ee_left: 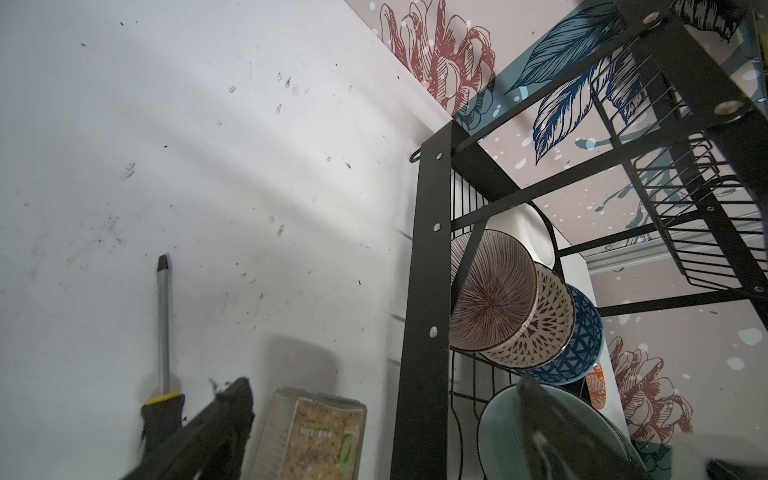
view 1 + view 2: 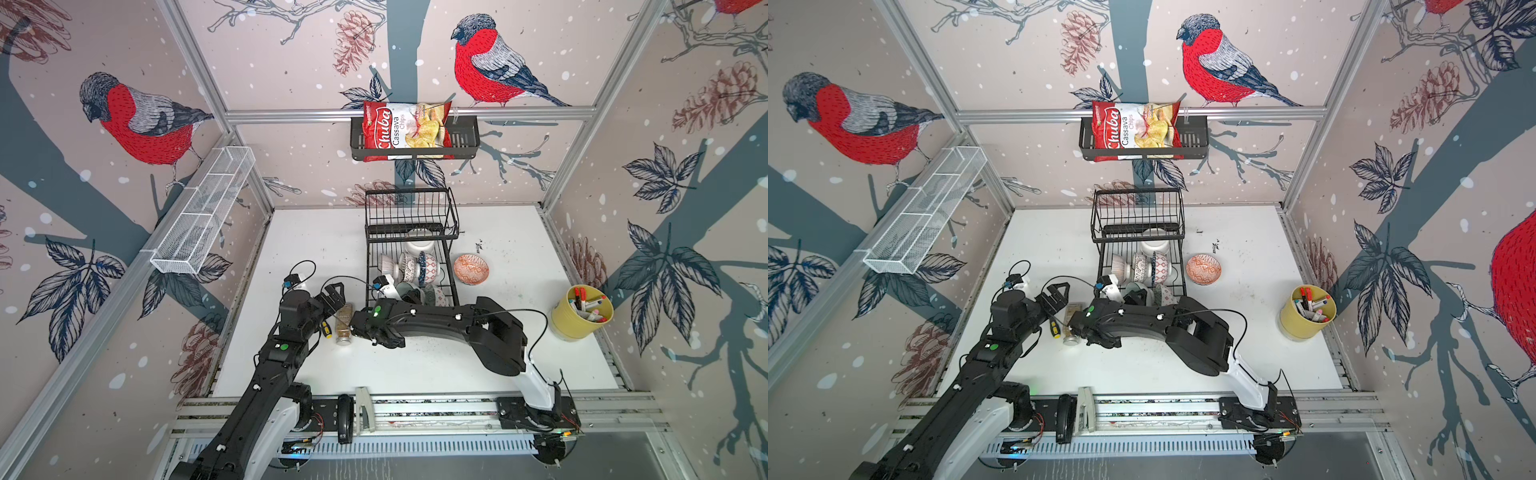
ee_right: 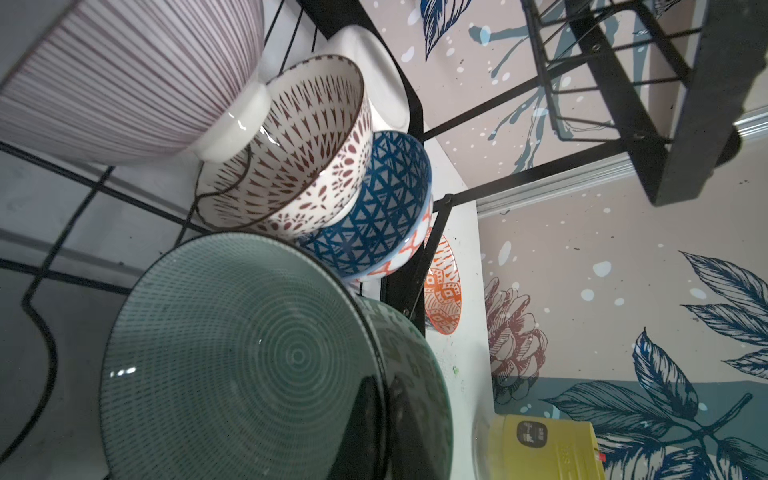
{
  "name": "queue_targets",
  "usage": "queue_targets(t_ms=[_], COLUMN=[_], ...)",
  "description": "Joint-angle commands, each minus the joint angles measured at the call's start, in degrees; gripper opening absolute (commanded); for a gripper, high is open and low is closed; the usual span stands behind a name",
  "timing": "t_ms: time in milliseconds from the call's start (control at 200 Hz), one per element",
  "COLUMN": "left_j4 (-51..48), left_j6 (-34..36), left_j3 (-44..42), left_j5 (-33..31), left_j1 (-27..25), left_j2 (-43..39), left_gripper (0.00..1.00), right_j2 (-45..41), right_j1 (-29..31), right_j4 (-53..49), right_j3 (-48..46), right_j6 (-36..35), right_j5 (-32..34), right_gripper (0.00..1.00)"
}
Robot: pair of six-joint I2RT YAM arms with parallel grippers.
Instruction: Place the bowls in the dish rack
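Currently: right tool clamped on rim of green bowl, front lower tier of dish rack; left tool wide, empty; orange bowl on counter just right of rack, nearer right arm.

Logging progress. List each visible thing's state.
green bowl: held by rim, in dish rack
orange bowl: upright on table, outside rack
striped bowl: on edge in rack
white bowl: in rack
left gripper: open, empty
right gripper: shut on green bowl
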Motion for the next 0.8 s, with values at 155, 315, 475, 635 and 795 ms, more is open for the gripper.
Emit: queue_targets(t_ms=[155,315,475,635,795], left_j4=[-1.1,-2.0,-1.9,-1.7,-1.4], left_j6=[2.3,2.7,2.7,2.7,2.7], left_j3=[2.8,2.7,2.4,2.0,1.8], left_j5=[-1.9,-2.3,-2.4,-1.9,-1.7], left_j1=[0.2,0.2,0.2,0.2,0.2], left_j2=[1.0,0.9,0.8,0.8,0.7], left_gripper=[0.97,0.97,0.97,0.97,0.97], right_j2=[-1.3,-0.3,1.1,1.9,2.4], right_j1=[-2.2,-2.5,-2.6,-2.7,-2.9], right_j4=[-2.4,-2.4,-2.4,-2.5,-2.4], right_j3=[2.6,4.5,4.7,4.4,4.2], right_j6=[-5.4,-6.8,-7.5,-8.1,-9.4], right_j5=[-1.1,-0.7,0.4,1.4,2.2], right_gripper=[0.00,0.00,0.00,0.00,0.00])
